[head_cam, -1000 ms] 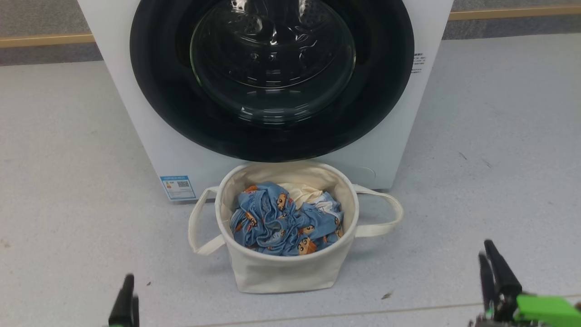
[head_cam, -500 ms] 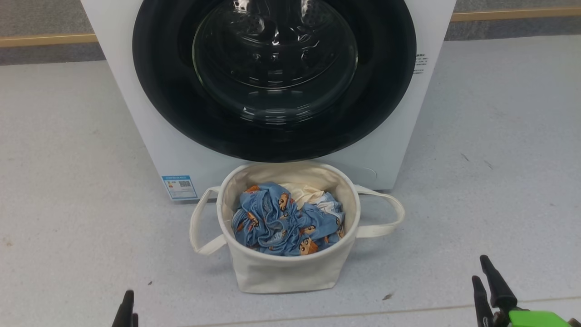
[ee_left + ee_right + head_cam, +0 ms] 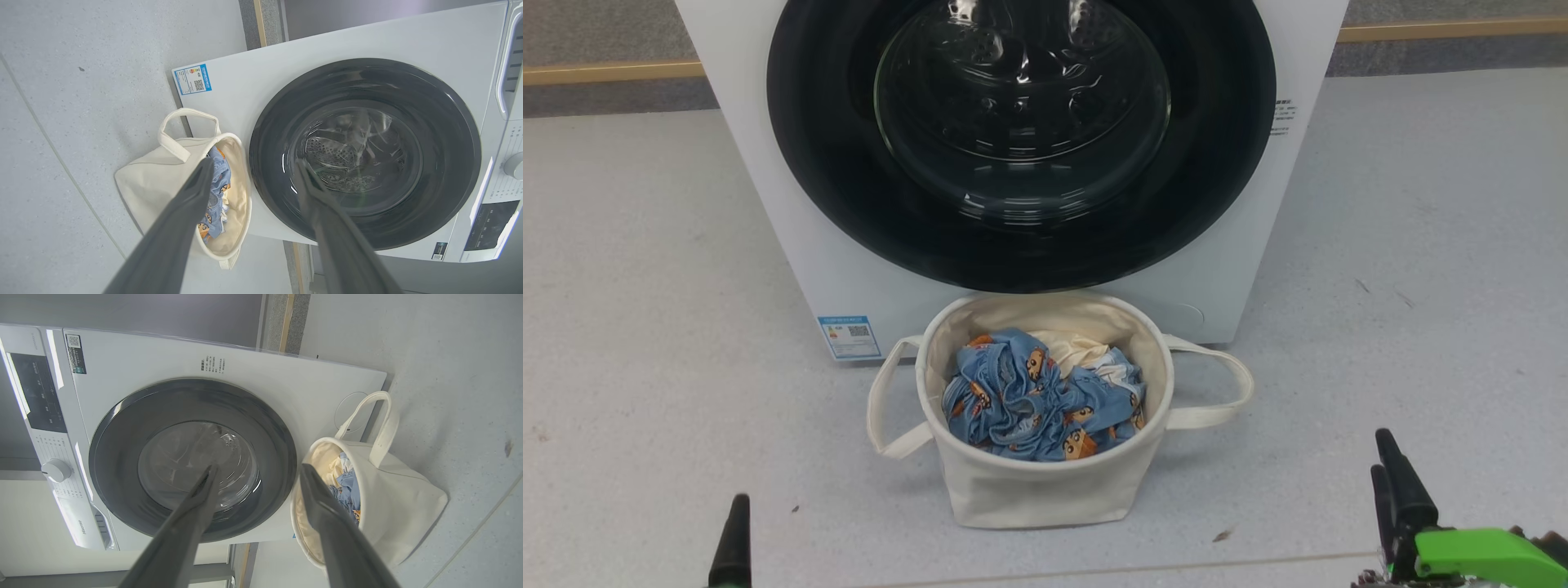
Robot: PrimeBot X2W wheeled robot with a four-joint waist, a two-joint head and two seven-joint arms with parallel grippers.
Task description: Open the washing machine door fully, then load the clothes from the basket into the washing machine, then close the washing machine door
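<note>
The white washing machine (image 3: 792,245) stands at the top centre, and its washing machine door (image 3: 1021,139), black-rimmed with a glass bowl, lies shut against the front. Right before it on the floor sits the cream basket (image 3: 1045,482), holding the clothes (image 3: 1021,400): blue printed fabric with a pale cream piece behind. My left gripper (image 3: 253,165) is open and empty, well back from the basket, and one of its fingers (image 3: 737,539) shows at the lower left of the head view. My right gripper (image 3: 1379,453) stands at the lower right, and its wrist view shows the right gripper (image 3: 258,471) open with nothing in it.
Grey floor (image 3: 1421,245) spreads on both sides of the machine. A wall strip (image 3: 605,73) runs behind it. A blue label (image 3: 849,336) marks the machine's lower left corner. The control panel and knob (image 3: 56,470) are at the top of the machine. A small scrap (image 3: 1219,534) lies right of the basket.
The head view has drifted a little, so the machine and basket sit slightly further right. My left fingertip has shifted slightly left; my right gripper dipped, then rose again.
</note>
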